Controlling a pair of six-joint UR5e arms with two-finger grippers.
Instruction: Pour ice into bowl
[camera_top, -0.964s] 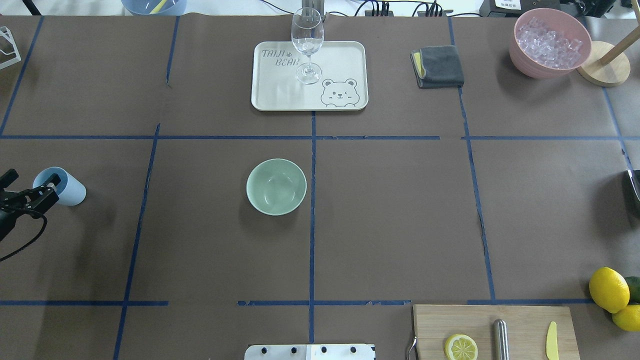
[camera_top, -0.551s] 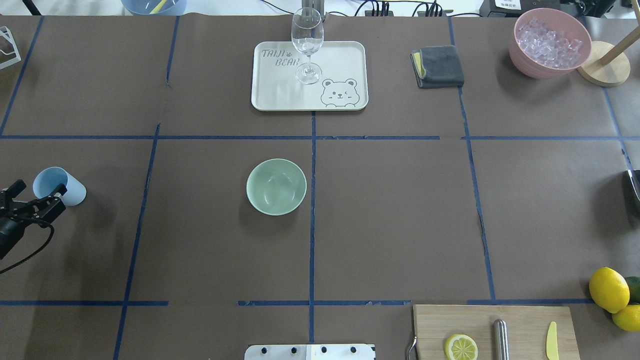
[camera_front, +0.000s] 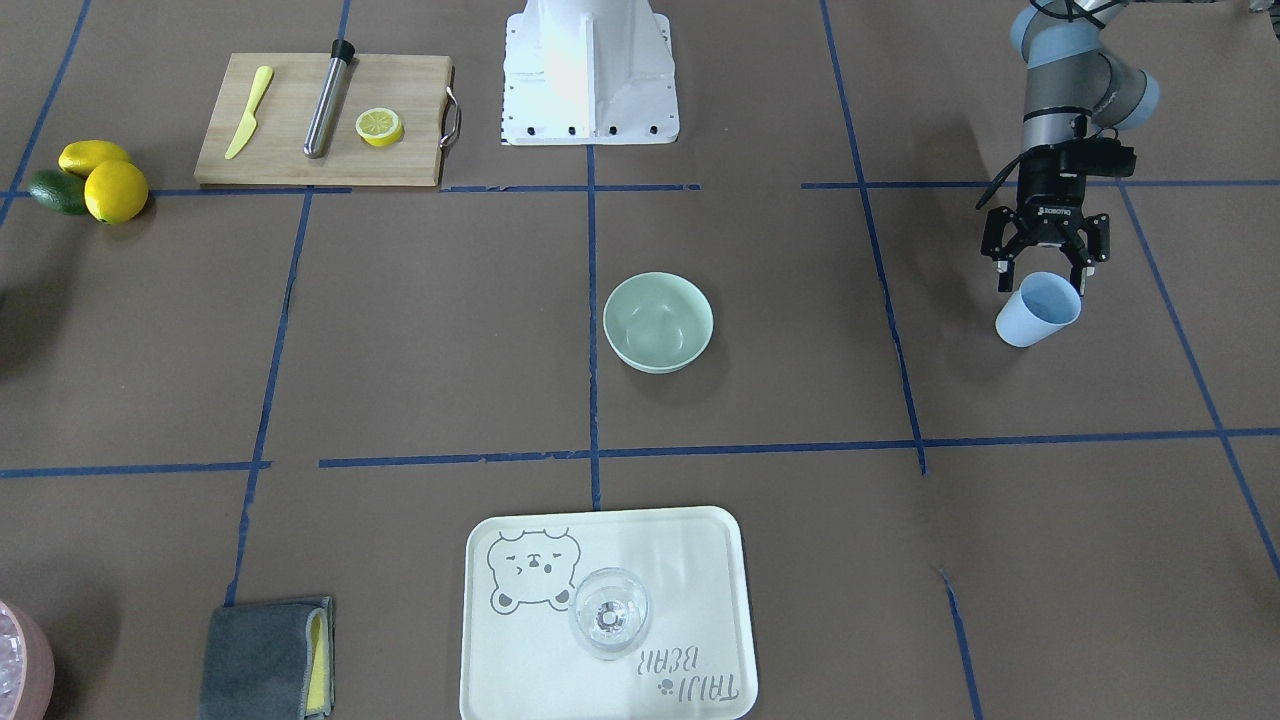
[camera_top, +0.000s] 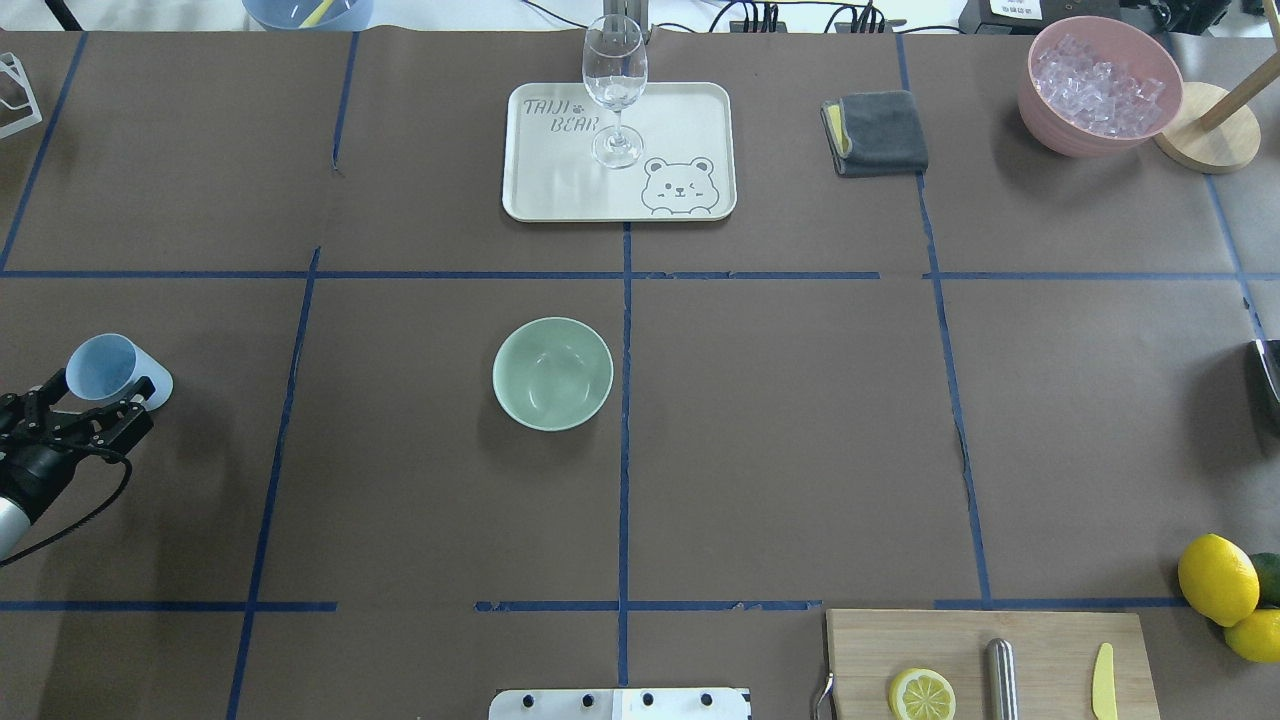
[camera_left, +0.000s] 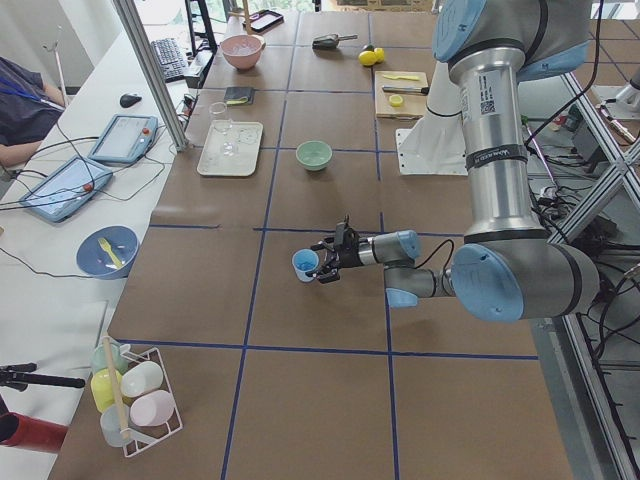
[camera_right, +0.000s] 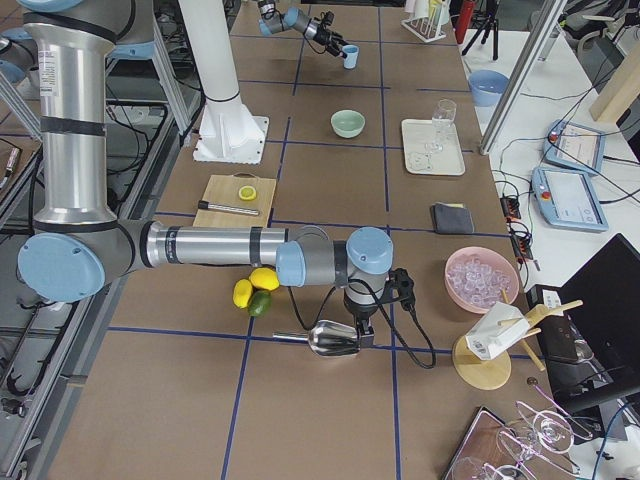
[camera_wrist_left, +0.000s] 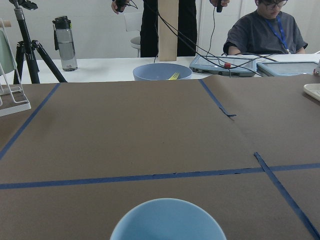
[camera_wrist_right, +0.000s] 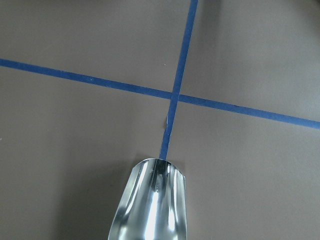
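The bowl (camera_front: 658, 322) stands mid-counter, well apart from everything. Far to its left, the left gripper's (camera_front: 1043, 283) fingers are spread wide about a light blue cup (camera_front: 1036, 312). Beyond the bowl, a tray (camera_front: 700, 560) bears a wine glass (camera_front: 609, 613). How the right gripper's (camera_right: 357, 330) fingers stand is unclear.

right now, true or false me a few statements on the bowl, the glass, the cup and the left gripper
1. The bowl looks empty. True.
2. The wine glass lies on its side. False: it stands upright on the tray.
3. The left gripper is shut on the bowl. False: it is open, at the light blue cup.
4. The pink container holds ice-like pieces. True.
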